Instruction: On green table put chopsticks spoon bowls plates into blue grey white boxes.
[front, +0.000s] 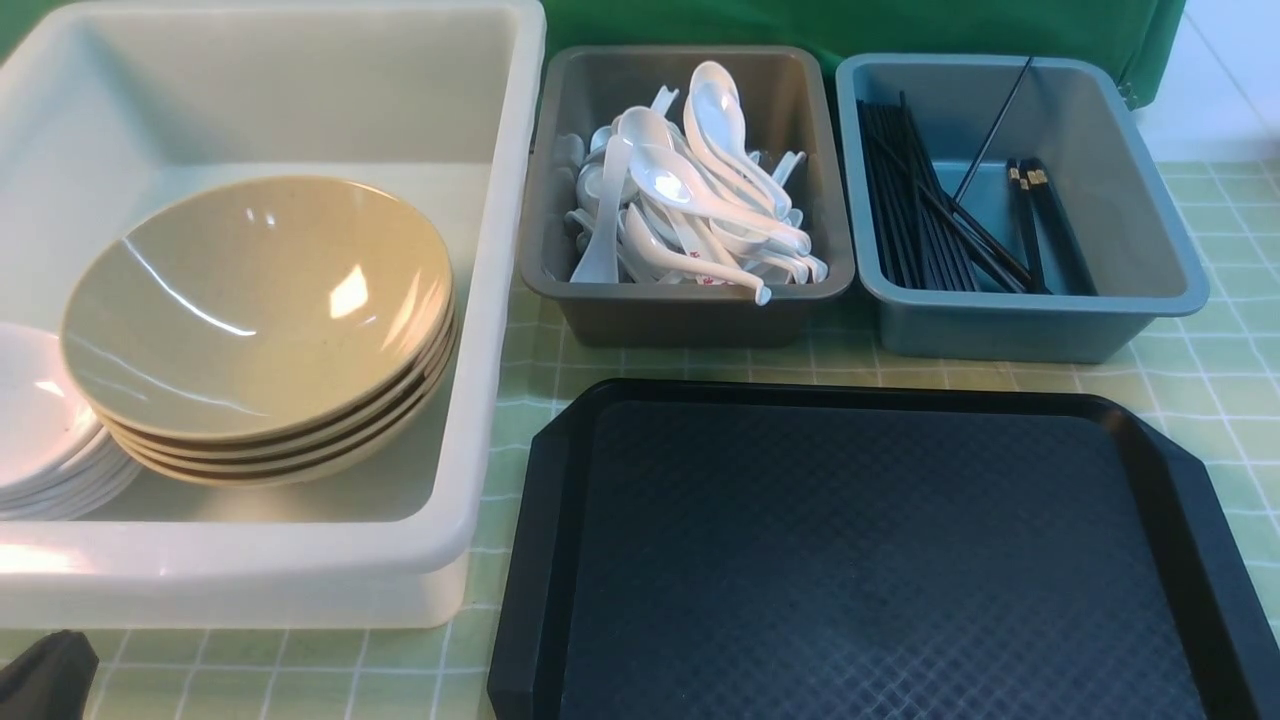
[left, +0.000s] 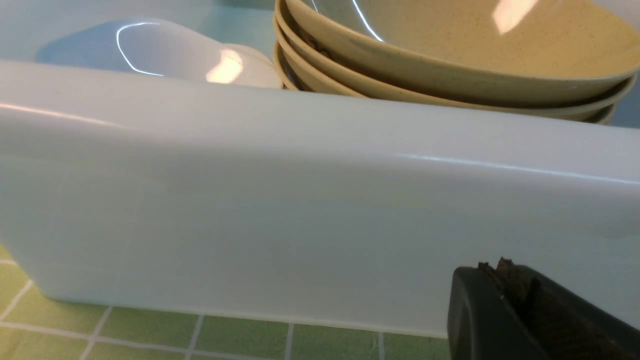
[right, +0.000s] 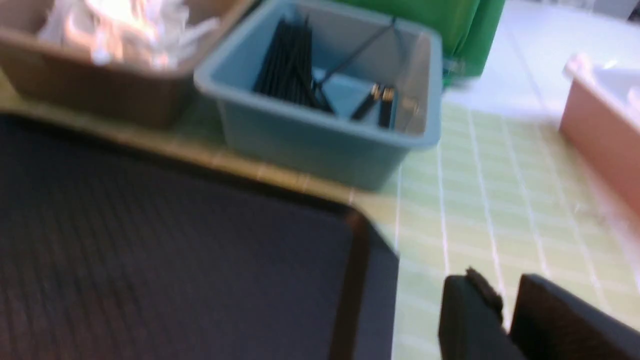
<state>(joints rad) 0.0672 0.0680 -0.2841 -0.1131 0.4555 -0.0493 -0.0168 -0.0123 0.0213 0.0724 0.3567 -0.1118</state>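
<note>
A: Front view shows the black tray (front: 880, 560) bare, so the sorting looks finished: four tan bowls (front: 260, 320) and the white plates (front: 50, 430) sit in the white box (front: 500, 250), spoons (front: 690, 190) in the grey box (front: 690, 300), chopsticks (front: 930, 220) in the blue box (front: 1030, 300).

B: And the claws?

A: The left claw (left: 505, 285) is closed, empty, beside the white box above the worktop (front: 1220, 350). The right claw (right: 507, 310) shows a narrow gap, holding nothing.

B: Next?

A: Likely both retreat. Spoons and chopsticks are too tangled to count.
</note>
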